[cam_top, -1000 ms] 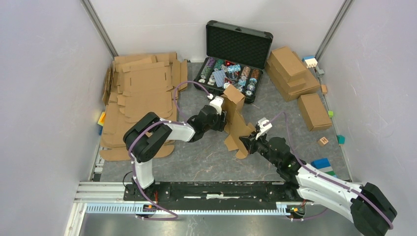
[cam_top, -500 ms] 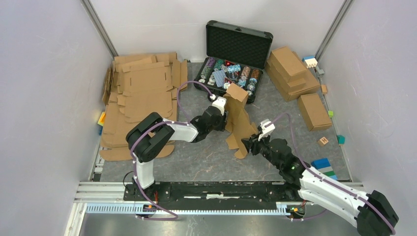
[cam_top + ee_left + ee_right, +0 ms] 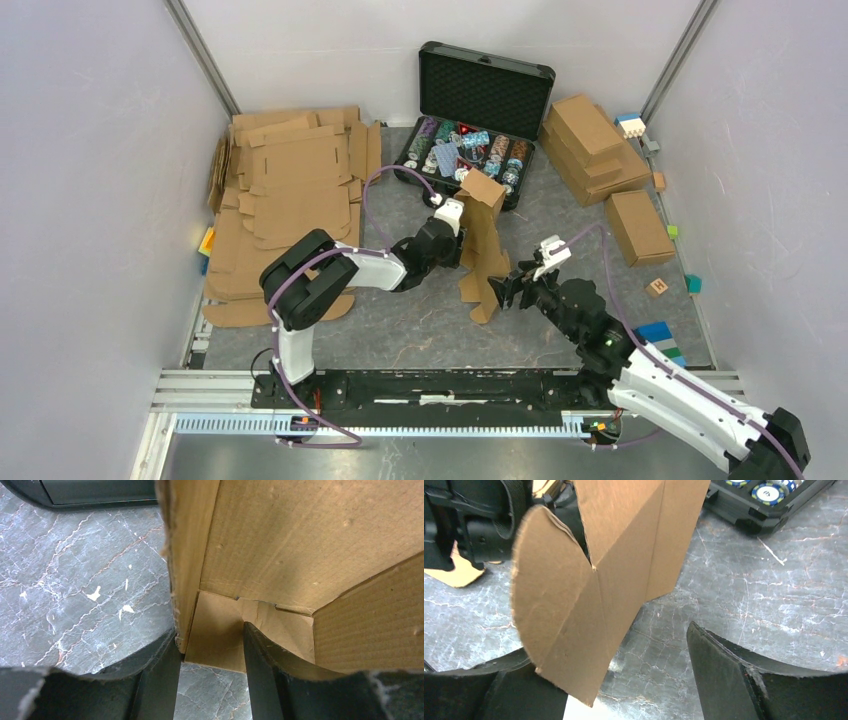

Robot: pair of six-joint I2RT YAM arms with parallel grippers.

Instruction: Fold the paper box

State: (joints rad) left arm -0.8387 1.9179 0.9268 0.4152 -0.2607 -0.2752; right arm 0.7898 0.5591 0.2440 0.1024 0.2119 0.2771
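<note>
The paper box point(image 3: 482, 240) is a brown cardboard piece, partly folded, standing on end in the middle of the table. My left gripper point(image 3: 457, 243) reaches it from the left. In the left wrist view its jaws point(image 3: 210, 630) stand apart astride a corner of the box point(image 3: 300, 545); the left finger point(image 3: 160, 680) touches a wall's edge and the right finger sits inside. My right gripper point(image 3: 510, 288) is just right of the box's lower end. It point(image 3: 609, 645) is wide open, and the rounded flap point(image 3: 554, 590) hangs in front of its left finger without being pinched.
Flat cardboard sheets point(image 3: 290, 190) are stacked at the back left. A black case of chips point(image 3: 470, 140) stands open behind the box. Finished brown boxes point(image 3: 590, 135) point(image 3: 638, 225) sit at the right, with small coloured blocks point(image 3: 657, 332) along the right edge.
My right gripper has opened and let go of the box's lower flap, then drawn back a little to the right. The box has shifted slightly left; the left gripper has stayed on it.
</note>
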